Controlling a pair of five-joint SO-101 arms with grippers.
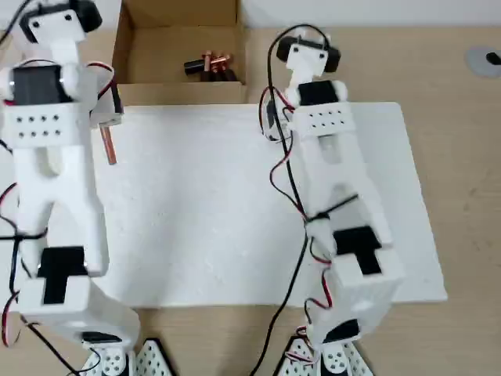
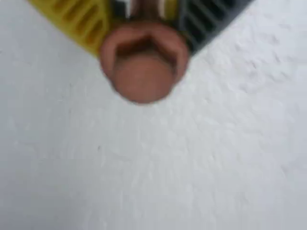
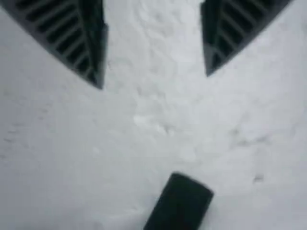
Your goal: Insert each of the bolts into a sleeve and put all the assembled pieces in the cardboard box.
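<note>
My left gripper [image 1: 107, 123] is shut on a copper bolt [image 1: 108, 146] that hangs over the far left part of the white foam mat [image 1: 196, 227]. In the left wrist view the bolt [image 2: 143, 67] points end-on at the camera, clamped between a yellow finger and a black finger [image 2: 211, 19]. My right gripper [image 3: 153, 79] stands open just above the mat, nothing between its dark fingers. A black sleeve [image 3: 178, 203] lies on the mat a short way beyond it. The cardboard box [image 1: 149, 90] at the back holds assembled copper and black pieces [image 1: 210, 64].
The mat covers most of the table between the two arms. The box stands just behind the mat's far edge, between the arms' grippers. A grey round object [image 1: 482, 59] lies on the wooden table at the far right.
</note>
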